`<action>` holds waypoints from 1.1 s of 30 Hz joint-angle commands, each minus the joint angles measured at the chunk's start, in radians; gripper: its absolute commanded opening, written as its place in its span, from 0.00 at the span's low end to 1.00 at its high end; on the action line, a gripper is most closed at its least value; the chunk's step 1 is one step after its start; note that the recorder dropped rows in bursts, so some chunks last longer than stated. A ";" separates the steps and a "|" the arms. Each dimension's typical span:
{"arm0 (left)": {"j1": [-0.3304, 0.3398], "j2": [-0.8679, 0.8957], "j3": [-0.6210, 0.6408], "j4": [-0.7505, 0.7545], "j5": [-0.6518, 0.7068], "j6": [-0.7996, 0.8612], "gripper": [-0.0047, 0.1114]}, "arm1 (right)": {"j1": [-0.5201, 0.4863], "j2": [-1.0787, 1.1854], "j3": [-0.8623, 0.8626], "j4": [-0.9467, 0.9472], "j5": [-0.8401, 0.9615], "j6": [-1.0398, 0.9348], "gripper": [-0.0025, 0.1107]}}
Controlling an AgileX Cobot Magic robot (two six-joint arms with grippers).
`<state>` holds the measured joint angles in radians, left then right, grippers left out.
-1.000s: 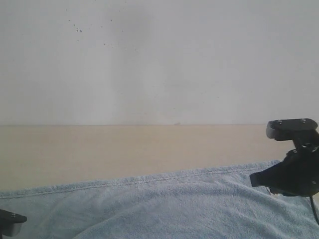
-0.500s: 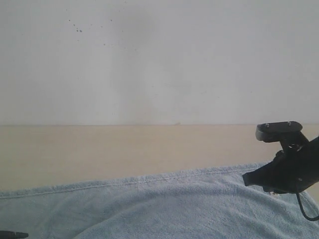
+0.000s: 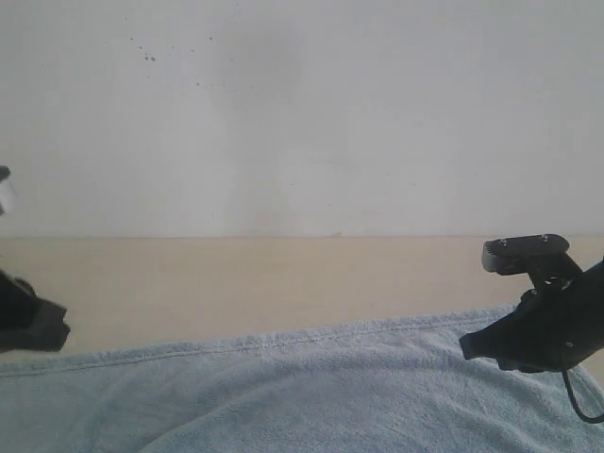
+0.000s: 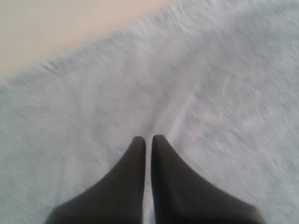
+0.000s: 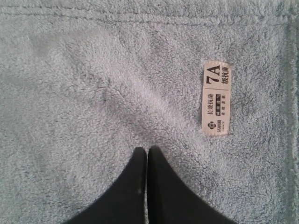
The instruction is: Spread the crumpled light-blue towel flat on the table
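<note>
The left gripper [image 4: 148, 138], jaws together and empty, has risen over the last second. The right gripper [image 5: 147, 149], also closed on nothing, has shifted slightly inward. The towel [image 3: 311, 387] lies beneath both, spread on the table [image 3: 236, 283]; the task appears nearly complete.

Only the right wrist view shows the white label [image 5: 216, 99], just beside the fingertips. Only the left wrist view shows a soft crease [image 4: 180, 109] ahead of the tips.

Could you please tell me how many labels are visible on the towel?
1. The white label sits on the towel near its hemmed corner, beside the shut right gripper. More may be hidden underneath or out of frame.
</note>
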<state>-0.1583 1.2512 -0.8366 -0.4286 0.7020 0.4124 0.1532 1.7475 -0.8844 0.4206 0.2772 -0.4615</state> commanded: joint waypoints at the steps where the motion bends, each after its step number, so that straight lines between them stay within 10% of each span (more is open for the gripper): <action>1: -0.004 0.074 -0.005 0.275 -0.167 -0.199 0.08 | -0.004 -0.002 -0.007 -0.006 -0.002 -0.011 0.02; 5: -0.004 0.295 -0.005 0.664 -0.161 -0.525 0.08 | -0.004 -0.005 -0.007 0.017 0.028 -0.011 0.02; 14: -0.004 0.449 -0.005 0.826 -0.265 -0.580 0.08 | -0.002 -0.005 -0.007 0.047 0.028 -0.021 0.02; 18: 0.008 0.467 -0.005 1.143 -0.234 -0.884 0.08 | -0.002 -0.005 -0.007 0.047 0.019 -0.021 0.02; 33: 0.056 0.547 0.012 1.054 -0.306 -0.921 0.08 | -0.002 0.010 0.001 0.082 -0.033 -0.021 0.02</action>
<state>-0.1058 1.7798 -0.8300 0.6452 0.4020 -0.4986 0.1532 1.7545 -0.8844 0.4902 0.2484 -0.4762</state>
